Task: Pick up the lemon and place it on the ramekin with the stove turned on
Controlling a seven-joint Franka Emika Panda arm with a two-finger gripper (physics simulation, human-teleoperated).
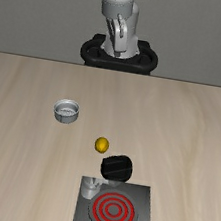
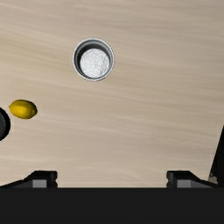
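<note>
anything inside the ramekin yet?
No. The ramekin is empty: its bare pale bottom shows from above. The lemon lies on the table, apart from it. The patch of table under the ramekin is covered.

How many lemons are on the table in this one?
1. The lemon lies on the table between the ramekin and the stove, apart from both and close to a black object. No other seems hidden.
</note>
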